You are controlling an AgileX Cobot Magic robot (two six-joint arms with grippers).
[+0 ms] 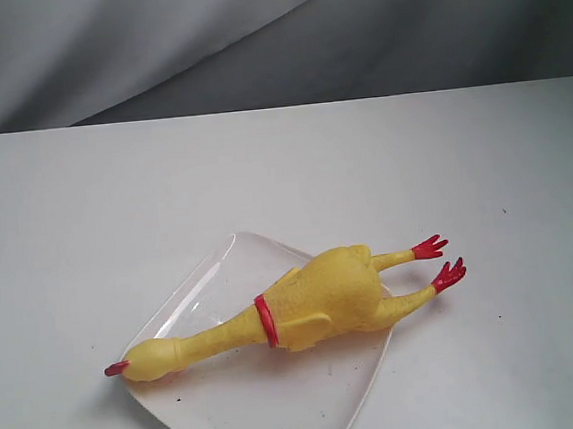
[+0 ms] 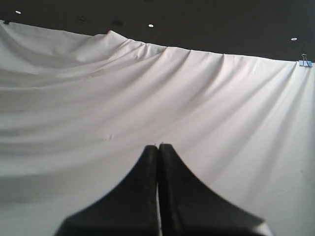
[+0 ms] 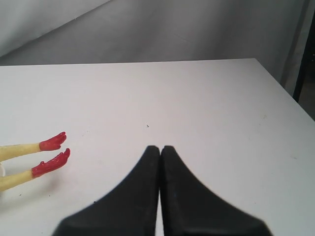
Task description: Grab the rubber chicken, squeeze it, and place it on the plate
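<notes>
Both my pairs of fingers are pressed together and hold nothing: the left gripper (image 2: 158, 147) has its black tips shut flat against each other, and so does the right gripper (image 3: 160, 148). The rubber chicken (image 1: 314, 302) lies on its side across the plate (image 1: 243, 404), well apart from either pair. Its body is on the white surface, its head rests at one corner with the red beak poking past the rim, and both legs overhang the opposite edge above the table (image 1: 115, 209). So I judge the placing step finished and the task at its end; whether the squeeze was done I cannot tell from here. From my right fingertips only the two red feet (image 3: 51, 162) show, ahead and off to one side, clear of them; the plate itself is barely in that view. My left fingertips face only a draped white cloth (image 2: 147, 88) pinned by a small blue clip (image 2: 305, 63), with no task thing before them. If a tidier seat were wanted, my right fingers would have to spread first and then come in over the legs toward the body. Nothing blocks that path: the table between is bare but for a few dark specks. The risk I see is a nudge to the overhanging legs tipping the toy off the shallow rim.
</notes>
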